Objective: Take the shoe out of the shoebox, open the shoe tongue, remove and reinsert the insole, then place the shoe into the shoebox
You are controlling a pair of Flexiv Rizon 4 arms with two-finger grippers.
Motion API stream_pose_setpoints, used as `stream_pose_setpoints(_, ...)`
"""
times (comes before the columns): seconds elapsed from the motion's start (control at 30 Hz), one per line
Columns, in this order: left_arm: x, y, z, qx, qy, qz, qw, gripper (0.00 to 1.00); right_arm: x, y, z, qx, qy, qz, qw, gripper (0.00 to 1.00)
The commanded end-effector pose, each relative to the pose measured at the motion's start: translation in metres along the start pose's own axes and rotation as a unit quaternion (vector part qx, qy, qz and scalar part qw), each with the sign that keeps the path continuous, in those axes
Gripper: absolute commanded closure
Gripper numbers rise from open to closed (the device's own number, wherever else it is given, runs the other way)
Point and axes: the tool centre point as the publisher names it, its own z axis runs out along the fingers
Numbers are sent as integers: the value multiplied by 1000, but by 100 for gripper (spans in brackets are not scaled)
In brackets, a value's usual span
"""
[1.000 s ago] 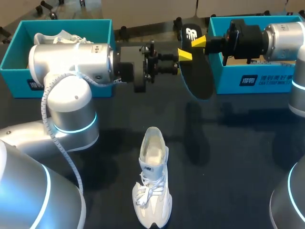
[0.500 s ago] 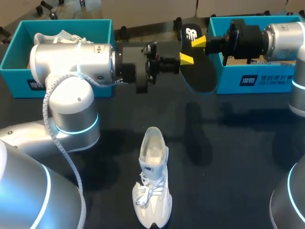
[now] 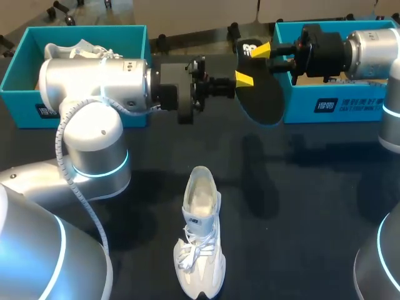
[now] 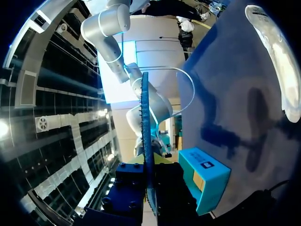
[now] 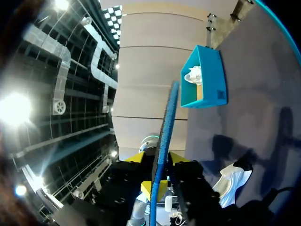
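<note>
Head view: on the tabletop (image 3: 312,187) the shoe (image 3: 200,250) lies at 6 o'clock and the insole (image 3: 261,94) hangs at 12 o'clock, pinched by the left pincer (image 3: 242,78), while the right pincer (image 3: 264,51) looks spread; it should probably clear before lowering.

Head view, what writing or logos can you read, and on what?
Black label on the right shoebox: too blurred to read.
Black label on the left shoebox: partly hidden, unreadable.
White logo on the insole: no legible words.
Dark mark on the shoe: too small to read.
</note>
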Motion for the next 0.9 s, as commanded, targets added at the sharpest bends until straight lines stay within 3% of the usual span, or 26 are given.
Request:
stream_pose_setpoints(0.03, 3, -4, -21, 0, -3, 0, 1000, 100, 2, -10, -1, -8, -3, -7, 1000, 0)
stream_pose_setpoints(0.47, 13, 6, -83, -22, 13, 0, 1000, 100, -4, -36, -5, 5, -2, -25, 1000, 0)
stream_pose_setpoints(0.7, 21, 3, -105, -13, 35, -16, 999, 100, -8, -42, -4, 6, -2, -23, 1000, 0)
stream_pose_setpoints(0.9, 25, 1, -120, 14, 75, -100, 992, 100, -8, -42, -4, 6, -2, -23, 1000, 0)
